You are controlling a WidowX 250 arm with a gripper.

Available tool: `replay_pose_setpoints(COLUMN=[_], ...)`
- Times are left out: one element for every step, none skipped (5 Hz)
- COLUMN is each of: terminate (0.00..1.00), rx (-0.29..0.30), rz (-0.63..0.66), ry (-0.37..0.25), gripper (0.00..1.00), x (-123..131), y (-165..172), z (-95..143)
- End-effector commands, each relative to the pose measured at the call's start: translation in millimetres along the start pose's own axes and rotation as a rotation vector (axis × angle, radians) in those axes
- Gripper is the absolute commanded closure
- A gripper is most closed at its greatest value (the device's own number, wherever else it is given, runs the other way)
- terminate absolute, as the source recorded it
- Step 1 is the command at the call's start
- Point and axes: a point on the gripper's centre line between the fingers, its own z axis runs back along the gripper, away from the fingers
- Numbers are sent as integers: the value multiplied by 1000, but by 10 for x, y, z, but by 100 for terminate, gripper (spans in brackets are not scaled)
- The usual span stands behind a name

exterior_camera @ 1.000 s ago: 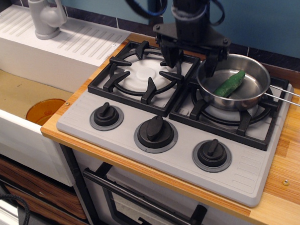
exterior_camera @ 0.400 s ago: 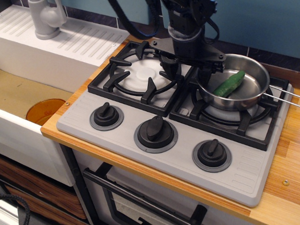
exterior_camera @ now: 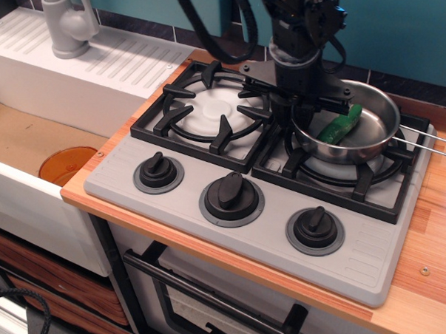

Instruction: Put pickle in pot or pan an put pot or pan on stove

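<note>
A white ribbed sink unit point(exterior_camera: 93, 65) with a pale grey tap point(exterior_camera: 69, 26) stands at upper left, beside a wooden counter point(exterior_camera: 442, 276). An orange round object point(exterior_camera: 67, 165), possibly a lid or plate, lies in the beige basin point(exterior_camera: 29, 138). An oven door handle point(exterior_camera: 206, 297) runs below the stovetop, across the oven front.

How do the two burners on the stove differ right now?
The left burner is bare, its white cap fully visible; the right burner carries the steel pan with the pickle inside, hiding its cap. The tool hangs by the right one's left edge, not over the left. Both have black grates.
</note>
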Motion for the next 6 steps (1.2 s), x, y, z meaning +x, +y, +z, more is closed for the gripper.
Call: replay_pose_setpoints(terminate=[0, 0, 0, 0, 0, 0], rx=[3, 9, 8, -3, -17, -46], rz=[6, -7, -19, -41, -64, -90], ry=[39, 67, 106, 129, 137, 130], gripper=[100, 100, 100, 100, 100, 100], x=[282, 330, 401, 480, 558, 618], y=[-96, -35, 94, 324, 602, 893], z=[431, 638, 847, 955, 945, 827])
